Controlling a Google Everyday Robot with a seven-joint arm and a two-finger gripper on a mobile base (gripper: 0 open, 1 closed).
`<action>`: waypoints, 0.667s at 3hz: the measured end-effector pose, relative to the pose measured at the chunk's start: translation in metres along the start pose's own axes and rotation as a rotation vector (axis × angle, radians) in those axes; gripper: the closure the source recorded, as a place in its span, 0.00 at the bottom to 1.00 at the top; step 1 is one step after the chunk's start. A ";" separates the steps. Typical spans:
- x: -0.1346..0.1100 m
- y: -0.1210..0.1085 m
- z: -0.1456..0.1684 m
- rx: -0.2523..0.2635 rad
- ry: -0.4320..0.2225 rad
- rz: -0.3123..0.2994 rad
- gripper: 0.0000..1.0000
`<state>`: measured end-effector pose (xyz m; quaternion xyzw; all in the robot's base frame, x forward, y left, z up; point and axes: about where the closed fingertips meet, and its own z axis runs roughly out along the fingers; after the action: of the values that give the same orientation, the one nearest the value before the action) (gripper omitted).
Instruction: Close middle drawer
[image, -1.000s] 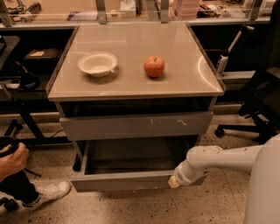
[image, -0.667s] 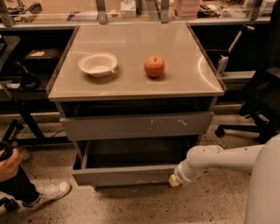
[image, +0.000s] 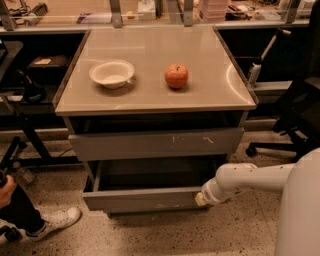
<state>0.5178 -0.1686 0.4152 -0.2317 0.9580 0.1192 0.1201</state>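
Hand: the robot's cream-tipped hand (image: 200, 199), at the end of a white tubular arm (image: 250, 177), sits against the right end of the middle drawer's front, touching it or very nearly. Whether it is spread or pressed together cannot be told from this view.

Task item: the wide, shallow grey middle drawer (image: 142, 200) with a plain flat front stands pulled well out of the cabinet, below the taller grey drawer front with small white scratches (image: 155, 144).

Handling (judgement): a rigid box on slides, probably light since it carries no visible load. The front has no handle, so there is nothing to grip. A flat push straight inward on the front face is what it calls for. Contact so far toward the right end may skew the drawer on its slides, and a point nearer the middle would run truer.

Contents: the drawer's grey interior (image: 150, 176) shows nothing in it, though the rear part lies in shadow under the upper drawer.

Bench: the beige square bench top (image: 210, 55) carries a shallow white bowl (image: 111, 74), apparently empty, and a round red apple (image: 176, 76) beside it, not touching.

Surroundings: a black office chair (image: 295, 125) stands to the right, and a person's white shoe (image: 55, 220) rests on the floor to the left, both apart from the drawer.
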 end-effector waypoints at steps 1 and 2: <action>-0.011 -0.005 0.006 -0.025 -0.056 0.087 1.00; -0.019 -0.008 0.008 -0.036 -0.095 0.134 1.00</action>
<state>0.5398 -0.1656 0.4116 -0.1631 0.9623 0.1549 0.1532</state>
